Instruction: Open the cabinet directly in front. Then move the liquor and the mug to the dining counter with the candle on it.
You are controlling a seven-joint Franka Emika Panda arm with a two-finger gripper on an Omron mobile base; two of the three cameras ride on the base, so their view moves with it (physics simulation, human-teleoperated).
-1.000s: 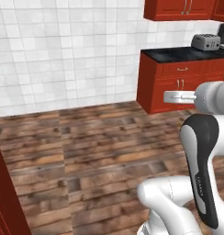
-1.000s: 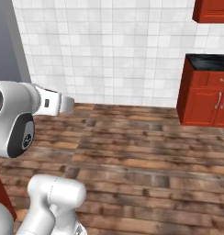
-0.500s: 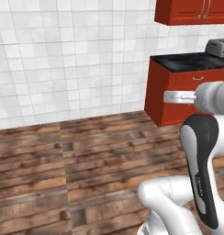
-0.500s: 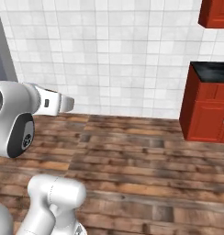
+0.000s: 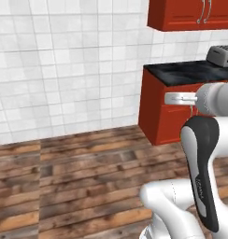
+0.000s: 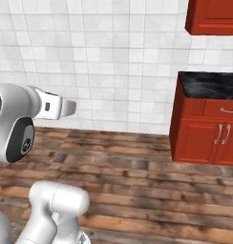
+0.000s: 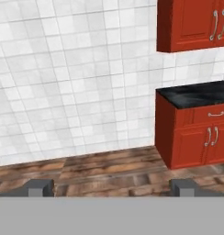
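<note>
Tool jaws wide apart, facing unlabelled red cabinet.

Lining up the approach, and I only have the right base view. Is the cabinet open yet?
Observer: No. In the hand view the cabinet has its doors shut, with the silver handles side by side.
Operator: Gripper state?
Observer: Open. The gripper has its tips wide apart with nothing between them.
Operator: Anything on the counter?
Observer: A grey toaster stands on the counter in the left base view.
</note>
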